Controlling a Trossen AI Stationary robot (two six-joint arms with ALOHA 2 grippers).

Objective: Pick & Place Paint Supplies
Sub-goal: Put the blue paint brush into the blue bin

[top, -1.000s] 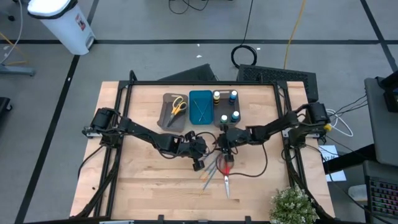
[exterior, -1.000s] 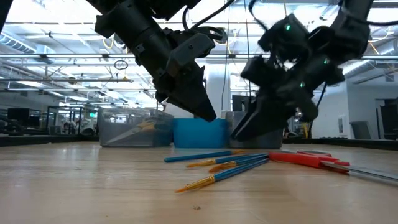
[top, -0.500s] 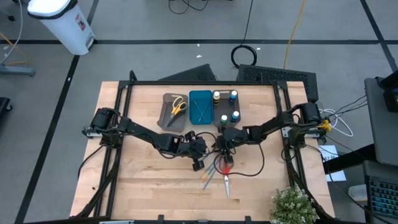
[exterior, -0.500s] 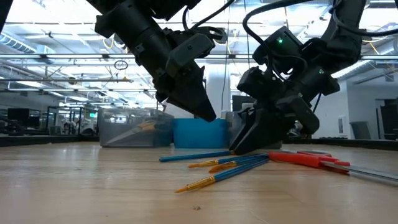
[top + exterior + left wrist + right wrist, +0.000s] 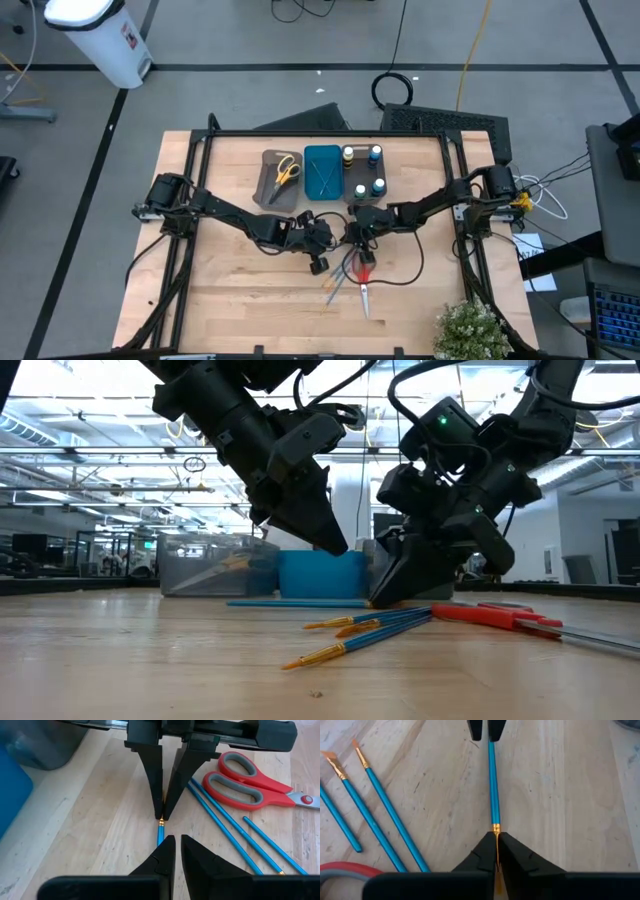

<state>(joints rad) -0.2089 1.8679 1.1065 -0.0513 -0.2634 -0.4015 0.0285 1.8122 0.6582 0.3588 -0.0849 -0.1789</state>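
Several thin blue brushes [image 5: 370, 625] and red-handled scissors [image 5: 240, 777] lie on the wooden table. One blue brush [image 5: 492, 785] lies flat on the wood between the two grippers. My right gripper [image 5: 496, 836] is down at the table, shut on that brush's gold end. My left gripper [image 5: 176, 840] hangs above the brush's other end [image 5: 240, 602] without touching it. Its fingers are nearly together, with nothing between them. In the high view both grippers [image 5: 350, 240] [image 5: 322, 245] meet at the table's middle. My right gripper pinches the brush's gold ferrule end [image 5: 161, 823] between its two fingertips [image 5: 156, 795]. The fingers slant down from the table's right side and lie along the brush. The blue handle [image 5: 491, 765] rests flat on the table, pointing away from the fingers toward my left gripper.
At the far side stand a grey tray [image 5: 270, 185] holding yellow scissors [image 5: 287, 168], a blue tray [image 5: 322, 172] and small bottles [image 5: 362, 170]. A potted plant [image 5: 470, 330] sits at the near right corner. Bare wood spreads to the near left.
My right gripper has dropped to the table, tipped further over and shut on the brush's gold end. The brush has swung from a slant, its free end moving toward the table's far side, and now lies in line with both grippers.
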